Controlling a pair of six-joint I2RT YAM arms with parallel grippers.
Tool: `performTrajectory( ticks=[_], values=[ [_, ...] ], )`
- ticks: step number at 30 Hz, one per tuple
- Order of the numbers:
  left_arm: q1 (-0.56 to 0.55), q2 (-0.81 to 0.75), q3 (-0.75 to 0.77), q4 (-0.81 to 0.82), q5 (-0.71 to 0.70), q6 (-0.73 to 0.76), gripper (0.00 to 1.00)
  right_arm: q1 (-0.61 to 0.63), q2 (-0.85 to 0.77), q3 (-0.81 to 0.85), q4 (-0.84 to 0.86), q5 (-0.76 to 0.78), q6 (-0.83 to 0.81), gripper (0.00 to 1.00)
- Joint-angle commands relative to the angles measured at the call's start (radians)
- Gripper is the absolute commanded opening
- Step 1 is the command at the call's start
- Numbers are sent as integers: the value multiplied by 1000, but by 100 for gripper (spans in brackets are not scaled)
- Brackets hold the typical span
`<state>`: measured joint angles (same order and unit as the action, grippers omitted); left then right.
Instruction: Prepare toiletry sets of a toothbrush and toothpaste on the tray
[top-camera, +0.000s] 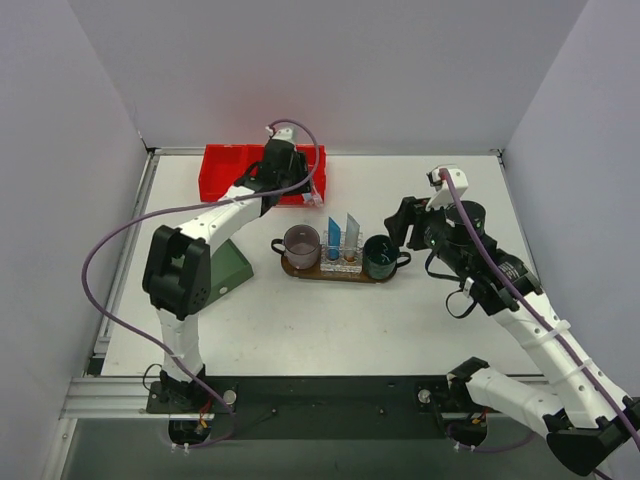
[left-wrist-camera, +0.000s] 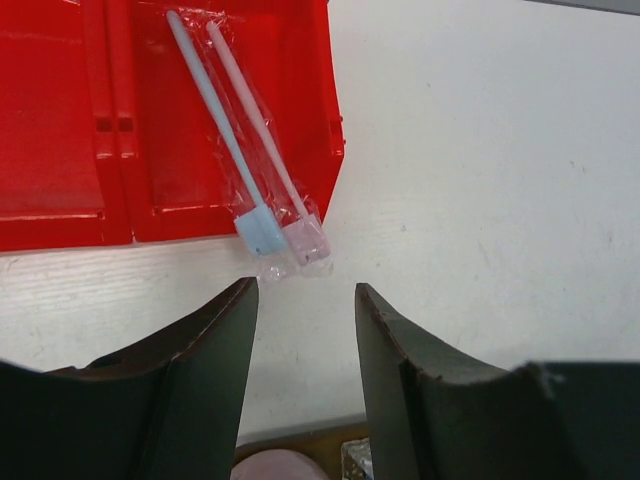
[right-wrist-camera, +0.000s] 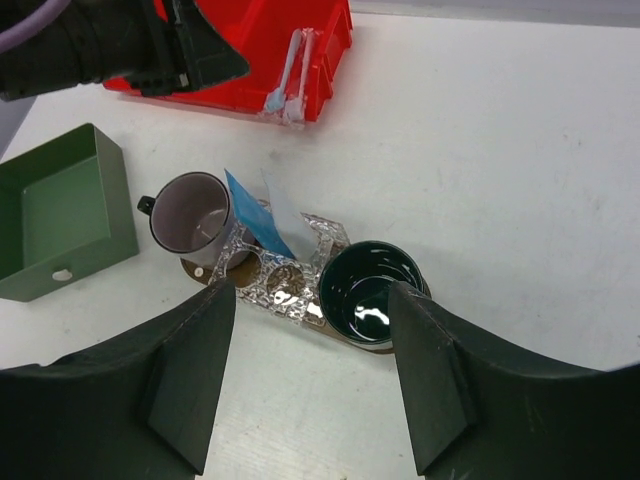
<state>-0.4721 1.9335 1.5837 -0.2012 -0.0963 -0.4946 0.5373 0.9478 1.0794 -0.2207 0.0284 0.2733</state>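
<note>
From high at the near edge, the top camera looks down over the whole table (top-camera: 450, 200). The left wrist camera hangs close above the red bin (left-wrist-camera: 60, 120) corner, facing down. The right wrist camera sits farther back, looking across the tray (right-wrist-camera: 193, 270) toward that same corner.

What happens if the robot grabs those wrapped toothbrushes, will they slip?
Probably slippery: the toothbrushes sit in shiny clear wrappers that could slide in the left pincer. They look thin and light, so likely easy to lift but tricky to pinch. Lying side by side over the bin edge, both might come up together.
</note>
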Motion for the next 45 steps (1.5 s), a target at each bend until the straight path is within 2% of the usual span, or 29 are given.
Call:
performTrajectory(
  ticks=[1, 5, 9, 24, 34, 36, 39, 45],
  values=[
    [7, 91, 125, -35, -11, 5, 53, -7, -27, -41, 11, -12, 21, 58],
    [7, 176, 241, -99, -19, 22, 52, -10, -40, -67, 12, -12, 23, 58],
    [9, 229, 295, -153, -42, 24, 51, -13, -47, -73, 14, -16, 24, 58],
    [36, 351, 375, -178, 15, -5, 51, -17, -49, -85, 18, -21, 33, 58],
    [50, 403, 424, -181, 41, -21, 47, -17, -41, -91, 21, -19, 32, 57],
    [50, 416, 440, -181, 52, -22, 44, -16, -41, -92, 21, -19, 32, 57],
    [52, 427, 453, -191, 55, -24, 31, -16, -41, -93, 21, -19, 29, 57],
    [52, 389, 427, -175, 53, -24, 20, -16, -43, -93, 21, -19, 29, 57]
  ],
)
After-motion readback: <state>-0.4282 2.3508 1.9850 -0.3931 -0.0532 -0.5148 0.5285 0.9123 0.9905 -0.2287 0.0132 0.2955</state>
